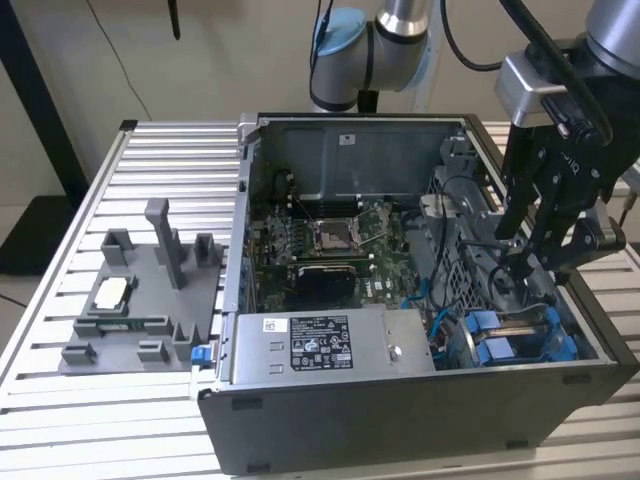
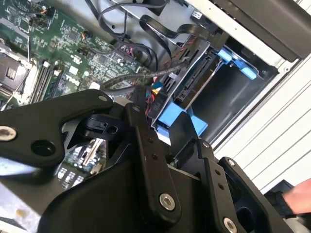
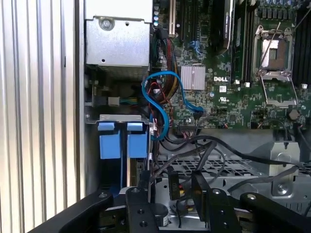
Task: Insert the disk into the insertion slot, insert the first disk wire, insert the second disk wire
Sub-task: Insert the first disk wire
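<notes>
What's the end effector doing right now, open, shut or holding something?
End effector: cannot be told if open or closed; it hangs inside the computer case, near the insertion slot.

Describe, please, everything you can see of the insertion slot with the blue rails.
The insertion slot is a grey metal bay with bright blue plastic rails, set in the near corner of the open computer case on the exterior view's right, beside a labelled silver box. In the first wrist view two blue rail ends stand side by side. Dark cables and a blue wire run close by. The gripper hangs just above it, apart. Whether a disk sits inside, I cannot tell.
</notes>
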You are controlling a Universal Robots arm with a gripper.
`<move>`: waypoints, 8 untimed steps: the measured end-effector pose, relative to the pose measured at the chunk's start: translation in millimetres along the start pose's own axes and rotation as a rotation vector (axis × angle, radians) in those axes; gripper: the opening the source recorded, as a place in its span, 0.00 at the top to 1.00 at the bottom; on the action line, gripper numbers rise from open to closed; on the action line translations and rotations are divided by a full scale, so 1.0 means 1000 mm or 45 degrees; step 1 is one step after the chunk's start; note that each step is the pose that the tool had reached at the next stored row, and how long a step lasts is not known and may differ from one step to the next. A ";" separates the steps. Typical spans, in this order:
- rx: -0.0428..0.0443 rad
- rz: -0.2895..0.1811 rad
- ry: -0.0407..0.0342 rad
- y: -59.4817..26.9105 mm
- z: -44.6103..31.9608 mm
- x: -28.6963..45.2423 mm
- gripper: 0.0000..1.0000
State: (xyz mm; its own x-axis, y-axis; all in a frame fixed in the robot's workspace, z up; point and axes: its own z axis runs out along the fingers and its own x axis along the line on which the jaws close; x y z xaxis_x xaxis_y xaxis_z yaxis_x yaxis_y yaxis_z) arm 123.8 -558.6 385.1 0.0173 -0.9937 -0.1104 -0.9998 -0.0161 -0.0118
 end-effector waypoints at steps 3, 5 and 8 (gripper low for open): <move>-0.002 -0.015 -0.0033 -0.0007 0.0007 0.0001 0.53; -0.002 -0.017 -0.0055 -0.0008 0.0008 0.0000 0.62; -0.002 -0.017 -0.0093 -0.0008 0.0008 0.0001 0.69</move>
State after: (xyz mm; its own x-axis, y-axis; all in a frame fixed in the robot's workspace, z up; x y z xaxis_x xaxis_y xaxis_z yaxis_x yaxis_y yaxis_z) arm 124.6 -558.6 384.3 0.0310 -0.9926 -0.1175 -0.9995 -0.0298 -0.0120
